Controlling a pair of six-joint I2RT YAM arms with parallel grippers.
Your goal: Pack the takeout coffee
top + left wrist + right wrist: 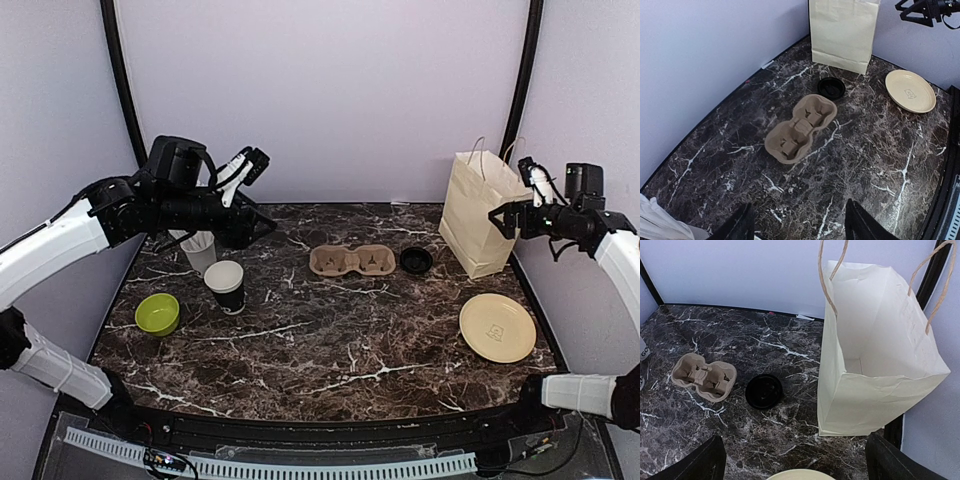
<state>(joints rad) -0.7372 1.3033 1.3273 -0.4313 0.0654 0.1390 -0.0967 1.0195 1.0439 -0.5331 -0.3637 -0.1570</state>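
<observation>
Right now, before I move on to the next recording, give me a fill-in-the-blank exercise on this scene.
1. The round black plastic lid lies between the brown pulp cup carrier and the cream paper ___.
2. The dark-sleeved paper cup stands uncovered beside the lime-green ___.
3. The carrier's two wells are both ___.
Missing words: bag, bowl, empty.

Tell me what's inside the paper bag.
The paper bag stands open; the right wrist view shows only bare inner walls. Its front wall hides the bottom, so nothing there can be confirmed.
</observation>
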